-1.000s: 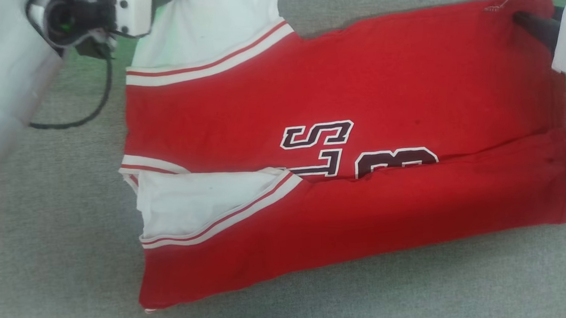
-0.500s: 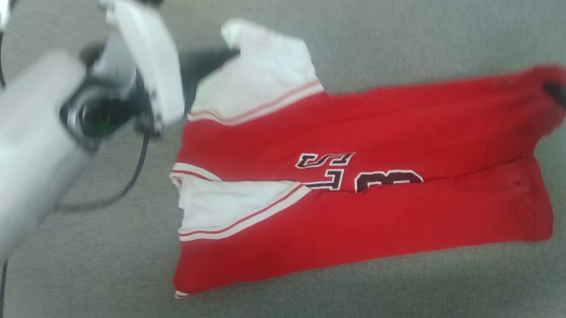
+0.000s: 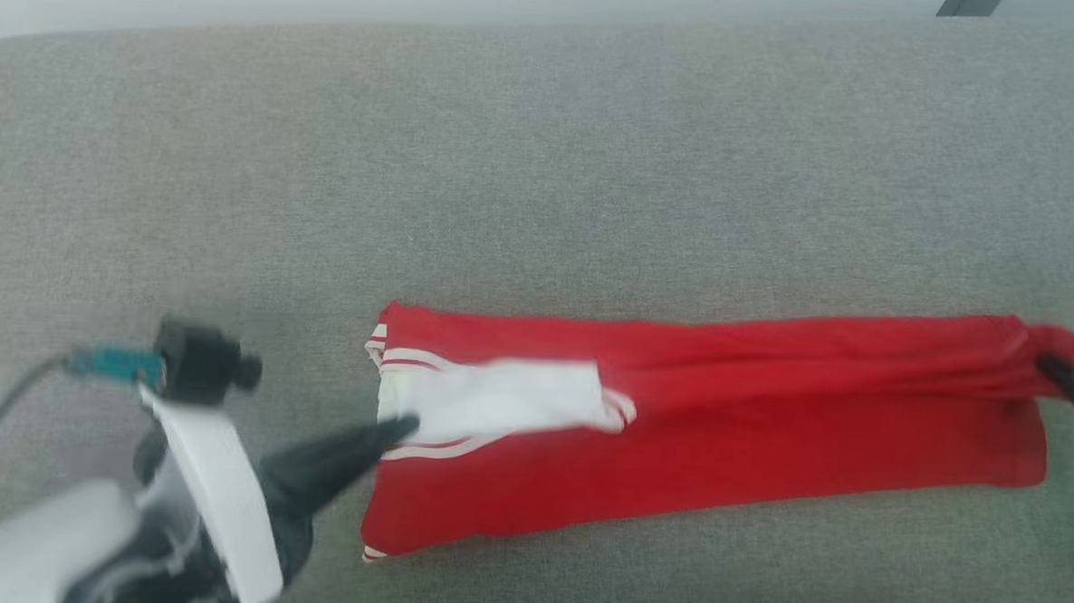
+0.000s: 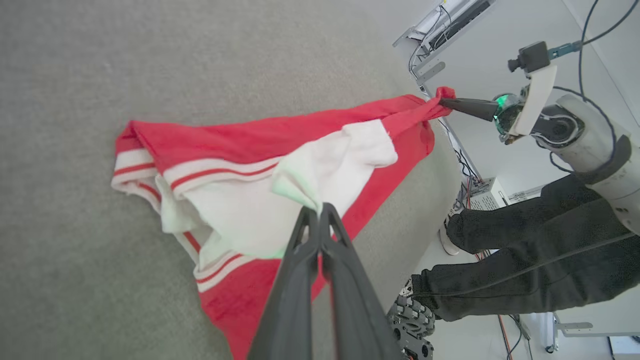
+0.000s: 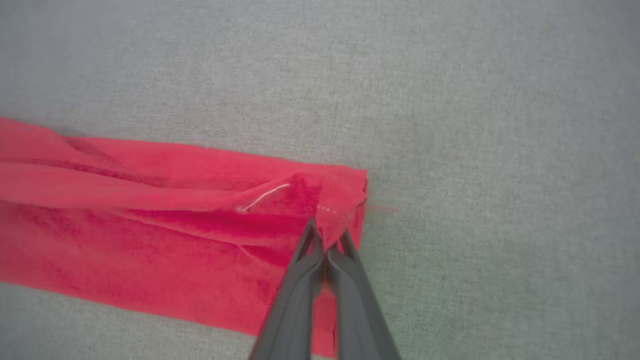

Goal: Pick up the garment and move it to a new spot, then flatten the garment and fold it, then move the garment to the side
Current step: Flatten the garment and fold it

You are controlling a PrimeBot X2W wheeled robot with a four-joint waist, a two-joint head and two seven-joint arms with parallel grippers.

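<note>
Over grey woven cloth surface [image 3: 543, 157], bright red soft garment [image 3: 721, 445] with white sleeve, stretched long between grippers: left gripper [image 4: 318, 210] pinching white sleeve, right gripper [image 5: 327, 239] clamped on red corner.

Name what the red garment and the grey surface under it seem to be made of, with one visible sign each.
The garment: soft matte knit cloth, possibly cotton; it folds and bunches into creases. The grey surface: seemingly a matte woven or felt-like covering; fine speckled texture, no shine.

Bright even light; head view motion-blurred, wrist views sharper.
</note>
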